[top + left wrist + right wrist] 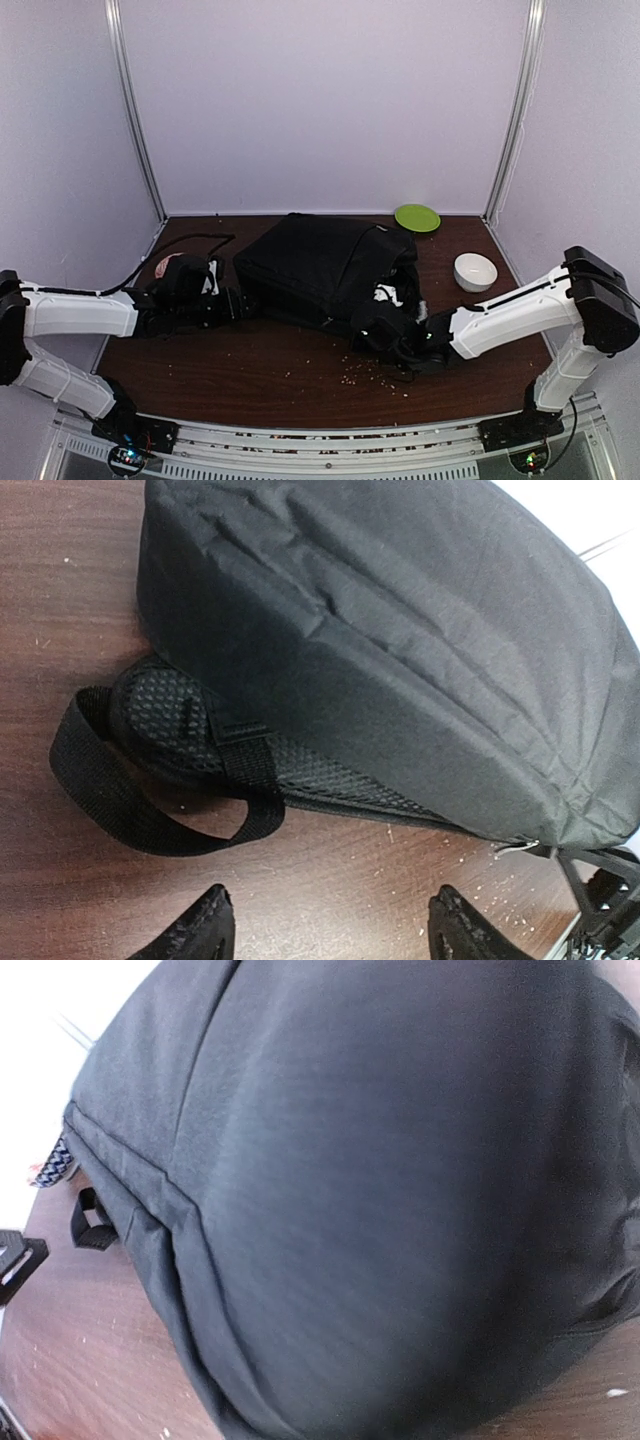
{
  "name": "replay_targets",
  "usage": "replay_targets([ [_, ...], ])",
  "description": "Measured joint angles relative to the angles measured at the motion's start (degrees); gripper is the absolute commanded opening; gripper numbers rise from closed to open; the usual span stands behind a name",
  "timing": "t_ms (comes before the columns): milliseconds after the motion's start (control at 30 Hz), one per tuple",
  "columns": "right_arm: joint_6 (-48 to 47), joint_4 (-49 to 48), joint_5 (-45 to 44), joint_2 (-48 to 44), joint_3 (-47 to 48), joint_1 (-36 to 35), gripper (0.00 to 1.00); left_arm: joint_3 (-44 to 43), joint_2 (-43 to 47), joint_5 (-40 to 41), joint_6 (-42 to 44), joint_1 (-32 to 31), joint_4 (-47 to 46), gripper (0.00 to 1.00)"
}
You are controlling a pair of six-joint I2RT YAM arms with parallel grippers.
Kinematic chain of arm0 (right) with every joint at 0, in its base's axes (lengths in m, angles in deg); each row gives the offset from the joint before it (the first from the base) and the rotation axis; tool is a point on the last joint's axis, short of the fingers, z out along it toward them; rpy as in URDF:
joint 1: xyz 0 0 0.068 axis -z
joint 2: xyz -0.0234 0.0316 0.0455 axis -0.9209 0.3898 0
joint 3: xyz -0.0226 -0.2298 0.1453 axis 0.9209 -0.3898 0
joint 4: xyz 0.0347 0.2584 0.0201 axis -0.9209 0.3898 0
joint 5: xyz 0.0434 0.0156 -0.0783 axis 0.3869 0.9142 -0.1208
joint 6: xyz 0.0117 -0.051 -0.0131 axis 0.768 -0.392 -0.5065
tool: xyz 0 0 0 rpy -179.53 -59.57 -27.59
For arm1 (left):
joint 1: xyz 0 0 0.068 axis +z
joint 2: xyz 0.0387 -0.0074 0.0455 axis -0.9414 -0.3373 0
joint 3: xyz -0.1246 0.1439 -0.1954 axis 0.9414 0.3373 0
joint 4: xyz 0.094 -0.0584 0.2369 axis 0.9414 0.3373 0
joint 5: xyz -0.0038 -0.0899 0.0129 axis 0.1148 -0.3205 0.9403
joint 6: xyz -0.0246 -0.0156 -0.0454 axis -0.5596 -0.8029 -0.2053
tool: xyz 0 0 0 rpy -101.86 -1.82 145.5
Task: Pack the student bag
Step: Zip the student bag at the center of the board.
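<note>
Desk (pixel 250 380) of dark brown wood, seen from above, with white walls behind it and a white robot arm reaching in from each side. At far left a small pink thing (pixel 165 265) lies near the back of the desk, beside a loose black cable (pixel 195 240). Just right of it the left hand (pixel 232 298) points at the left end of the student bag (pixel 320 265), its fingers (pixel 205 925) apart with nothing between them. A looped black strap (pixel 110 790) and a mesh pad (pixel 180 725) of the bag lie on the wood just ahead of that hand.

The bag lies on its side across the middle of the desk. The right hand (pixel 385 330) is against its near right end; whether its fingers are apart or together cannot be told, since the bag's fabric fills its camera. Pale crumbs (pixel 370 375) dot the wood near that hand. Further right, a green plate (pixel 417 217) sits by the back wall and a white bowl (pixel 475 271) stands nearer.
</note>
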Motion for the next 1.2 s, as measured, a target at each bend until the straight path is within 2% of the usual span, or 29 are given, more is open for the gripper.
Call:
replay_targets([
  [100, -4.7, -5.2, 1.0, -3.5, -5.6, -0.1, 0.38, -0.1, -1.0, 0.0, 0.0, 0.0, 0.0, 0.67],
  [233, -10.0, -11.8, 3.3, -3.4, -8.2, -1.2, 0.40, -1.3, -2.8, -0.4, 0.0, 0.1, 0.0, 0.67],
  [400, -11.9, -19.4, 6.6, -0.8, -6.4, -2.1, 0.40, -3.5, -5.6, -2.4, -0.9, 0.5, -1.2, 0.67],
  [633, -11.3, -25.8, 5.4, -1.7, -7.4, -2.2, 0.61, -6.2, -11.6, -6.8, -4.7, 1.1, -6.3, 0.71],
  [833, -5.2, -22.6, 1.1, -15.5, -14.9, -1.6, 0.75, -6.1, -13.4, -8.9, -7.5, 6.6, -9.4, 0.78],
  [933, -2.2, -19.5, -0.2, -21.9, -17.0, 0.7, 0.81, -6.2, -12.1, -8.2, -6.8, 9.4, -8.3, 0.97],
  [1067, 0.3, -16.9, 2.0, -27.8, -19.2, 8.3, 0.85, -9.3, -9.0, -4.0, -3.2, 10.4, -2.0, 0.98],
  [1200, 0.9, -15.0, 7.3, -28.1, -19.3, 16.3, 0.85, -16.5, -9.4, -0.3, 1.7, 10.6, 3.4, 0.98],
])
